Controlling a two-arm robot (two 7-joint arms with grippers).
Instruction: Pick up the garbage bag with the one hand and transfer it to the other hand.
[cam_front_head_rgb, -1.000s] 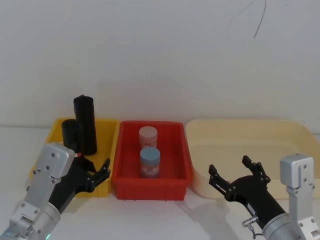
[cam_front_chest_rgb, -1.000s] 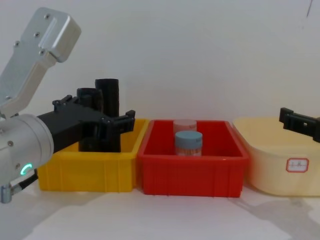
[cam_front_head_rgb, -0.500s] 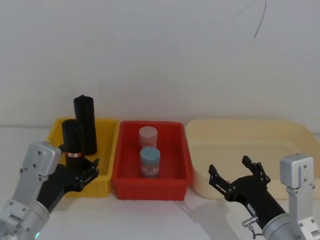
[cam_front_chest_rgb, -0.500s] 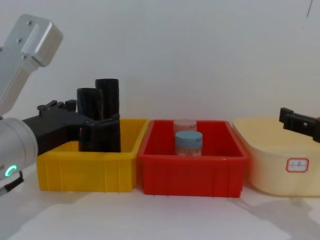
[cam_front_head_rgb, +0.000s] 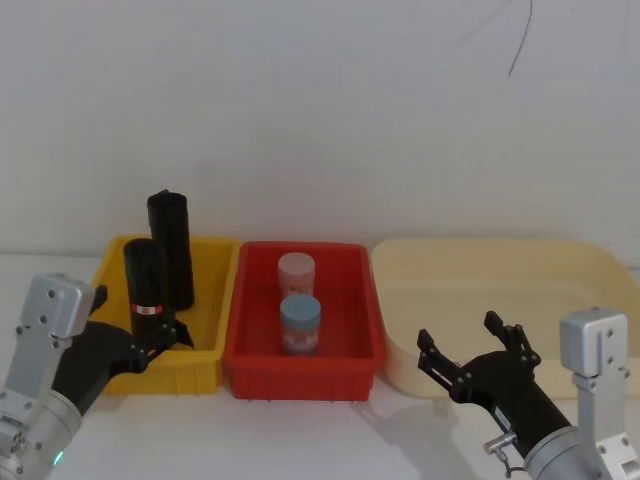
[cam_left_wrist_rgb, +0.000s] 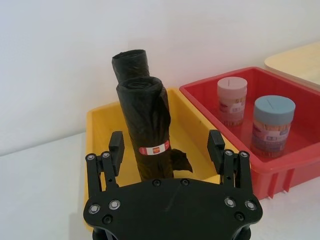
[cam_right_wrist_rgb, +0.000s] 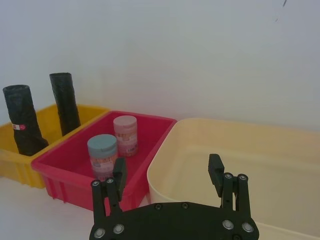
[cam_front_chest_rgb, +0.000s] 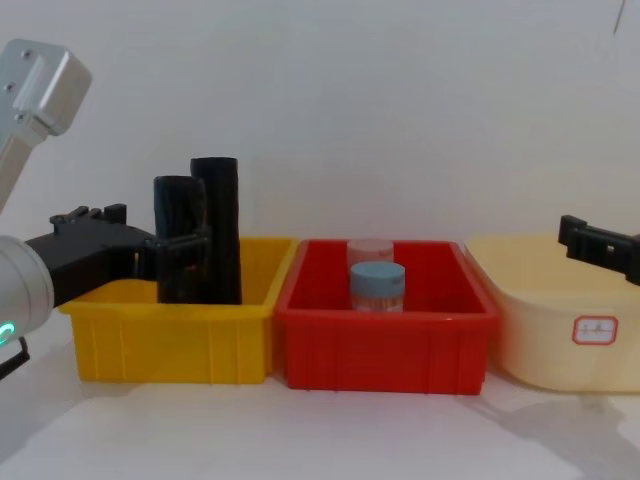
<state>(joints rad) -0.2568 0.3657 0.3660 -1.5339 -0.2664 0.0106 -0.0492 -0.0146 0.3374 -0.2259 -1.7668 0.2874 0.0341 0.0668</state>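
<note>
The thick black cylindrical garbage bag, banded with a small red-and-white mark, stood upright in the yellow plastic bin, just in front of a slimmer plain black roll. The left gripper, black-fingered on a silver wrist, faced it at the bin's near wall, fingers spread wide to either side and clear of the roll. The right gripper, likewise spread wide and holding nothing, hung before the cream plastic tub.
</note>
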